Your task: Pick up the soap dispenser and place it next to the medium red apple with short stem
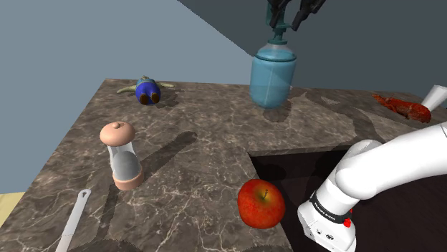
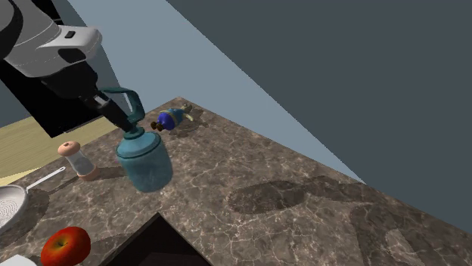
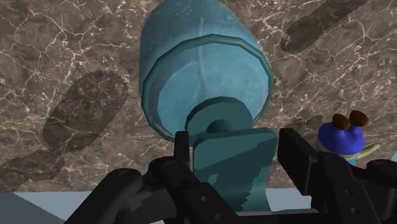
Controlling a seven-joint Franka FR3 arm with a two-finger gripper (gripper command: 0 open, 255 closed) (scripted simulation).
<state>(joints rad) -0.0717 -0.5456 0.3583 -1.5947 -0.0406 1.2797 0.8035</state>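
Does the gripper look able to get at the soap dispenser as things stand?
Probably yes: the gripper is right at the pump top of the soap dispenser, with nothing between; the blue toy lies aside.

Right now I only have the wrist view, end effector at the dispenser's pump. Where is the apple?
Observer: In the shoulder view the red apple sits on the counter, beside the dark recess, well apart from the soap dispenser.
Operator: Anything standing between them?
Observer: A peach-capped shaker stands toward that view's left, off the line between them.
Operator: What else lies near the apple?
Observer: In the second exterior view, a white strainer lies at the left edge, near the apple.
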